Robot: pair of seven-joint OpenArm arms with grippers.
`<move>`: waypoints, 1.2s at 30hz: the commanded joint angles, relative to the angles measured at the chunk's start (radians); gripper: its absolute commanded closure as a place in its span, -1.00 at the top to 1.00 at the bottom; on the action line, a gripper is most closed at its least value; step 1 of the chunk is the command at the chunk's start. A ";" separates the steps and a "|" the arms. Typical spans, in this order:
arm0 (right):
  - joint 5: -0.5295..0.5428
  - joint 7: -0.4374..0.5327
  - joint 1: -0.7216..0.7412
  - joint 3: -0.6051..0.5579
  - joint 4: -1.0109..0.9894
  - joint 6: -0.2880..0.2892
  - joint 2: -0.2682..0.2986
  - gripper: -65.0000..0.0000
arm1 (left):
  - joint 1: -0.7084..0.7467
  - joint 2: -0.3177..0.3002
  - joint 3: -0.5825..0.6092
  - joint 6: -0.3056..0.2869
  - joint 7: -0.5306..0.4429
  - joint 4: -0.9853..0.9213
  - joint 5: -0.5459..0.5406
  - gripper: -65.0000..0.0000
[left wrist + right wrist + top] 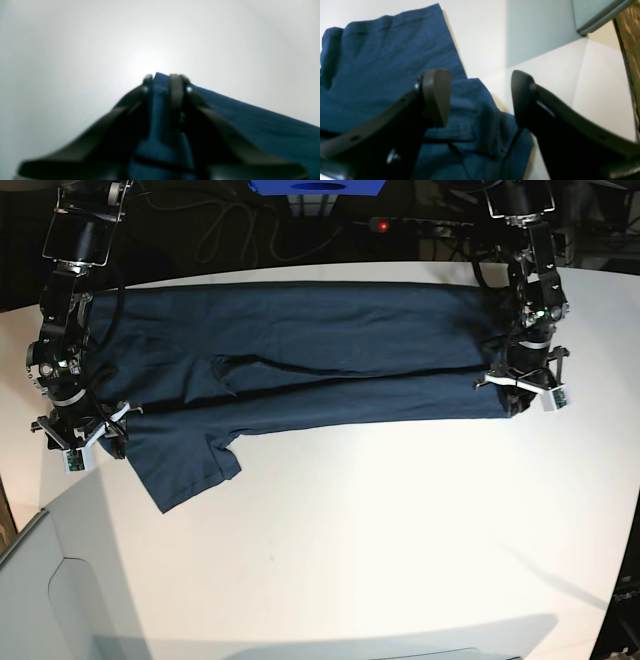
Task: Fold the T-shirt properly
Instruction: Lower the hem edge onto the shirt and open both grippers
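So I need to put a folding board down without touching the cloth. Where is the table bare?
The widest bare patch of the table is the near half, bordered at the back by the T-shirt and its hanging sleeve. It is crowded along the far strip, where the shirt stretches between the left tool and the right tool.
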 commanded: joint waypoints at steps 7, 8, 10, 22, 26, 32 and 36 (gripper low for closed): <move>0.009 0.025 0.015 0.006 0.017 0.008 0.018 0.12 | -0.008 -0.011 -0.007 -0.001 -0.020 0.016 -0.008 -1.00; 0.009 0.025 0.015 0.006 0.017 0.008 0.018 0.12 | -0.008 -0.011 -0.009 0.001 -0.020 0.019 -0.008 -1.00; 0.009 0.025 0.015 0.006 0.017 0.008 0.018 0.12 | -0.008 -0.011 -0.009 0.001 -0.018 0.025 -0.003 -0.97; 0.009 0.025 0.015 0.006 0.017 0.008 0.016 0.12 | -0.051 -0.009 -0.066 0.001 0.075 0.016 -0.003 -0.28; 0.009 0.025 0.013 0.006 0.017 0.008 0.016 0.12 | -0.068 -0.009 -0.066 0.001 0.077 0.015 -0.003 -0.28; 0.009 0.025 0.013 0.006 0.017 0.008 0.016 0.12 | -0.079 -0.008 -0.064 0.001 0.078 -0.015 -0.002 -0.28; 0.009 0.025 0.013 0.006 0.017 0.008 0.016 0.12 | -0.079 -0.008 -0.064 0.001 0.078 -0.015 -0.006 -0.28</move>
